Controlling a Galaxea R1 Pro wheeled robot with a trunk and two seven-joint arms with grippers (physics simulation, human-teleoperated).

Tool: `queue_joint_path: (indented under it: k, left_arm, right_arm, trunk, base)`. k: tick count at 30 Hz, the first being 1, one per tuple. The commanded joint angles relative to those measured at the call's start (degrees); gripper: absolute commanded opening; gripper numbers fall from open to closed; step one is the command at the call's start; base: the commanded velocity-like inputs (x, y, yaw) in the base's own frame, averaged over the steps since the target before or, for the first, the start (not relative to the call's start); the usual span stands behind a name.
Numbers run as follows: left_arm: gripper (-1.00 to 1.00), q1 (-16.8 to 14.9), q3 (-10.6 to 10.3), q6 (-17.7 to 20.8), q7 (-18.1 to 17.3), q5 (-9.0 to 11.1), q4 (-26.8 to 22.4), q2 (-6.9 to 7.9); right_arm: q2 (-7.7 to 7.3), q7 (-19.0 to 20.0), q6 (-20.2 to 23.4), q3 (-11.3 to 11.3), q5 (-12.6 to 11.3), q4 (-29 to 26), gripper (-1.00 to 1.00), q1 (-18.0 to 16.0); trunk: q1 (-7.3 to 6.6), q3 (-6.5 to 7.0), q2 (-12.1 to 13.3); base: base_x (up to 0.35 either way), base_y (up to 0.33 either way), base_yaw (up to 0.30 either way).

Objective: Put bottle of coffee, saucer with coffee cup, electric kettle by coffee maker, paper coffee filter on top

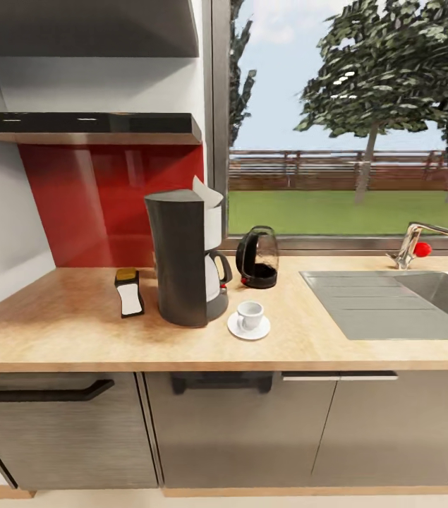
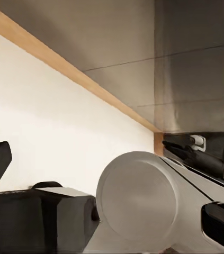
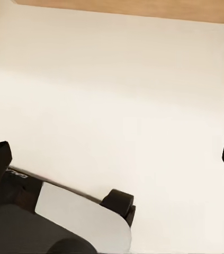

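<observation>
**Apparently all set — station assembled, arms hang low**

Head view: coffee maker (image 1: 185, 261) upright on the kitchen countertop (image 1: 61, 331), w/ the paper coffee filter (image 1: 207, 192) sitting on its top, white point sticking up. Bottle of coffee (image 1: 129, 292) stands just beside it on the robot's left, kitchen shelf (image 1: 86, 127) above now bare. Saucer (image 1: 248, 327) just in front-right of the machine, coffee cup (image 1: 250, 315) on it, upright. Electric kettle (image 1: 257, 257) behind that, close to the machine's right, by the window. Sink (image 1: 393, 303) further right.

Grippers: left gripper (image 2: 112, 174) and right gripper (image 3: 114, 164) each show dark fingertips at opposite edges of their wrist views, so jaws spread wide, nothing between them. Both cams look at pale floor and the cabinet plinth; left wrist view also shows a grey robot link.

Key relation: every task item lies up and fwd of the jaws, on the counter, well apart from both. Neither arm clearly nearer. Judgement: no item looks in need of another move; task approx complete.
</observation>
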Motion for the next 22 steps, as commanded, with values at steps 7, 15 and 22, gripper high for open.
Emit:
queue_joint_path:
  k: [7, 15, 22]
  left_arm:
    - [1.0, -0.03, 0.11, 0.21, 22.55, 0.0, -0.01, -1.2]
    - [1.0, -0.03, 0.87, 0.26, 31.92, 0.0, -0.05, -2.11]
    - [1.0, -0.03, 1.23, 0.19, 32.91, 0.0, 0.0, -2.72]
  right_arm:
    - [1.67, -11.87, -0.36, 0.53, -0.25, 1.88, 1.0, -0.04]
    - [4.31, -16.86, -0.42, 0.55, -0.23, 2.35, 1.0, -0.04]
    - [6.43, -17.35, -0.42, 0.48, -0.21, 2.45, 1.0, -0.04]
  trunk:
    - [0.0, -0.06, -0.03]
    - [0.0, -0.06, -0.03]
    - [0.0, -0.06, -0.03]
  base:
    - [0.0, 0.0, -0.002]
    - [0.0, 0.0, 0.0]
    - [0.0, 0.0, 0.0]
